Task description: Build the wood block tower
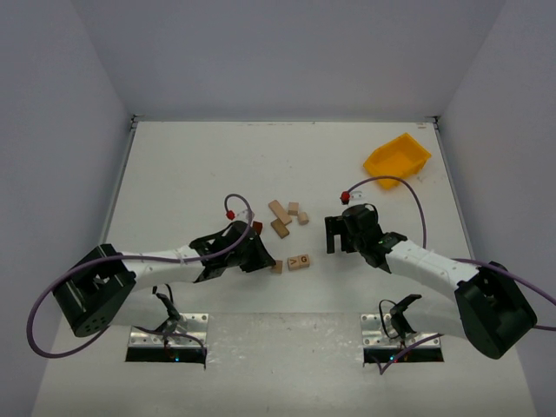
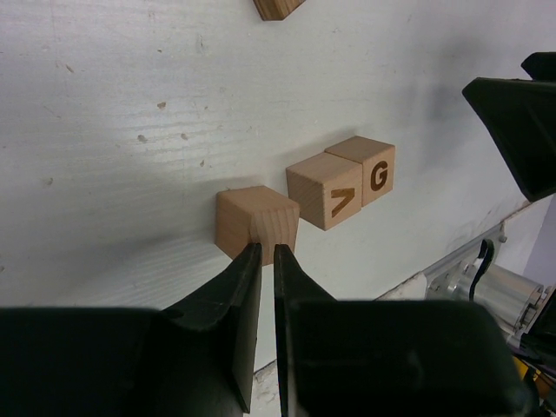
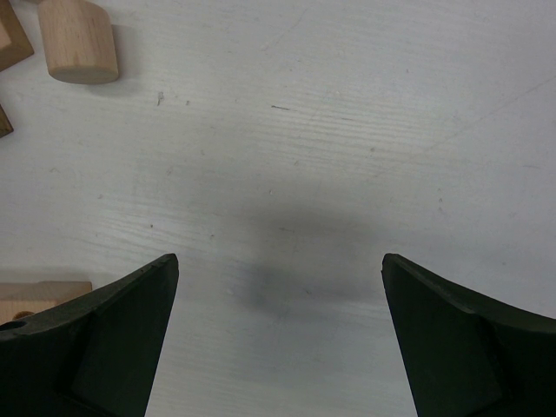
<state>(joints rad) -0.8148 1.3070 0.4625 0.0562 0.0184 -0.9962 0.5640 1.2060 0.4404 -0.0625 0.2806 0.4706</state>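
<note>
A plain pale wooden cube lies on the white table just left of two lettered cubes marked V and G. My left gripper is shut with only a thin slit between its fingers; its tips sit at the plain cube's near corner and nothing is held. From above, that gripper is beside the plain cube and the lettered pair. My right gripper is wide open over bare table, to the right of the lettered pair. More pale blocks and a dark reddish-brown block lie behind.
A yellow bin stands at the far right of the table. In the right wrist view a rounded pale block lies at the upper left and another pale block shows beside the left finger. Grey walls surround the table.
</note>
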